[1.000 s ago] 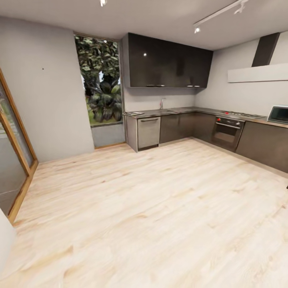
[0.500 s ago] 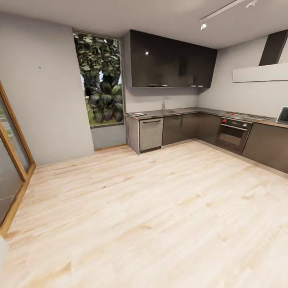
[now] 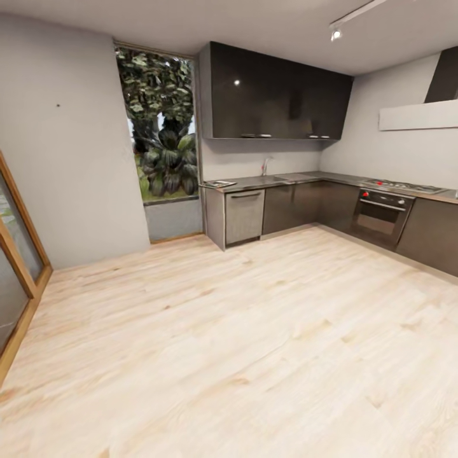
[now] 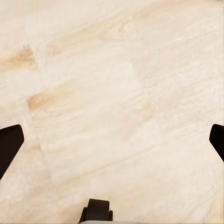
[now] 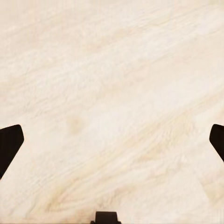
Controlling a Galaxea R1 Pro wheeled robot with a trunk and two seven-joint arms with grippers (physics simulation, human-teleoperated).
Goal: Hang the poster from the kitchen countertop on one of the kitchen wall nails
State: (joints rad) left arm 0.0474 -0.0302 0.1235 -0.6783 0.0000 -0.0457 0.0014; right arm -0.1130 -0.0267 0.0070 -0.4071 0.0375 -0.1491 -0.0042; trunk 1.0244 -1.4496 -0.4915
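Note:
Far across the room, the poster (image 3: pixel 218 184) lies flat as a small dark-edged sheet on the left end of the kitchen countertop (image 3: pixel 299 179), too small to read. A wall nail (image 3: pixel 58 105) shows as a dark dot high on the light grey wall to the left. My left gripper (image 4: pixel 112 144) hangs open over the pale wood floor, its black fingertips (image 4: pixel 9 145) wide apart with nothing between them. My right gripper (image 5: pixel 112 144) is open the same way above the floor, fingertips (image 5: pixel 9 142) spread and nothing held.
Dark grey base cabinets (image 3: pixel 289 203) run in an L with a dishwasher front (image 3: pixel 244 216), a tap (image 3: pixel 263 166), a hob (image 3: pixel 402 187) and an oven (image 3: pixel 380 216). Black upper cabinets (image 3: pixel 273 95) hang above. A tall window (image 3: pixel 160 127) and a wood-framed glass door (image 3: pixel 16 254) stand left. Broad wood floor (image 3: pixel 242 343) lies between.
The whole head view has shifted: the camera has advanced towards the kitchen, the cabinets look larger, and the silver microwave has slid out at the right edge.

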